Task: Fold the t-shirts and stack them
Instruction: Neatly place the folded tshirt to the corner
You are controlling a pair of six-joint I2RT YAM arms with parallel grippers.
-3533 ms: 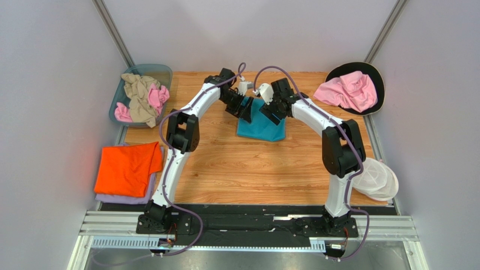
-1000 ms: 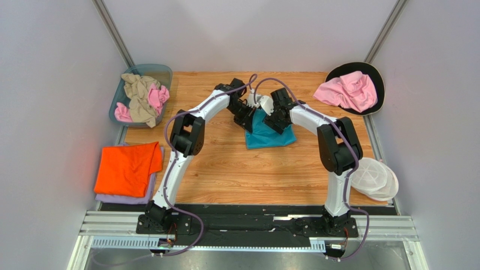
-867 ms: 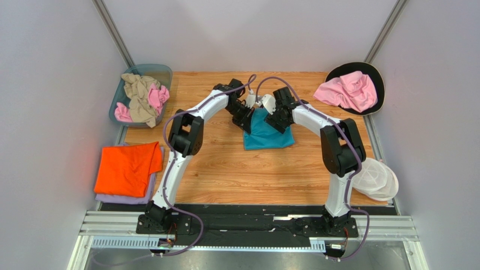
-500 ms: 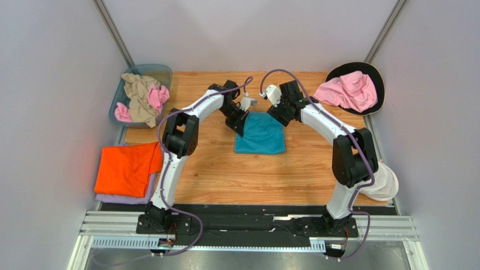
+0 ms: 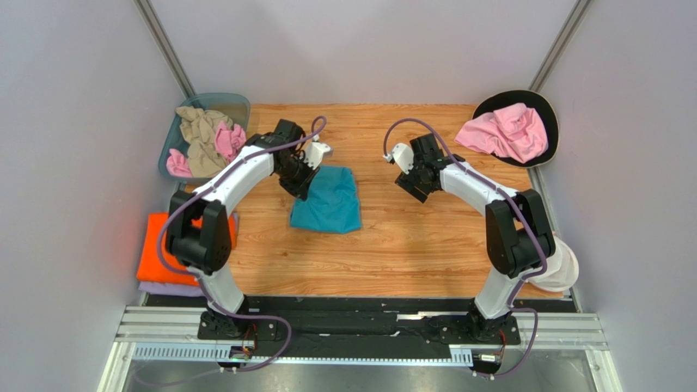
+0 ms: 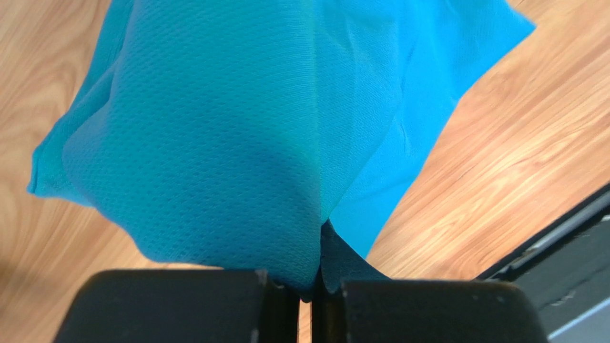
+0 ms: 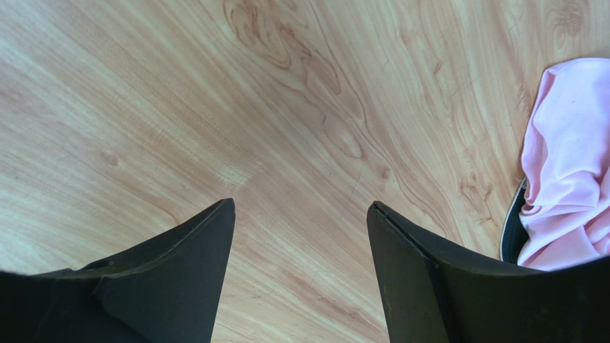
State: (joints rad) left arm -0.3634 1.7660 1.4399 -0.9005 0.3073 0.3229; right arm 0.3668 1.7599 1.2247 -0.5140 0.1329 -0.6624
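The left gripper (image 6: 309, 289) is clamped tight on an edge of the folded teal cloth t-shirt (image 6: 215, 128). The shirt drapes away from it over the wooden counter (image 5: 409, 245), left of centre. The right gripper (image 7: 301, 214) stands with jaws apart and empty above bare wood. Folding looks finished, and the carry to the stack seems to be the step in hand. Next, the teal bundle must travel left and land squarely on the folded orange t-shirt (image 5: 180, 245), which lies on the lavender t-shirt (image 5: 164, 288), without falling open.
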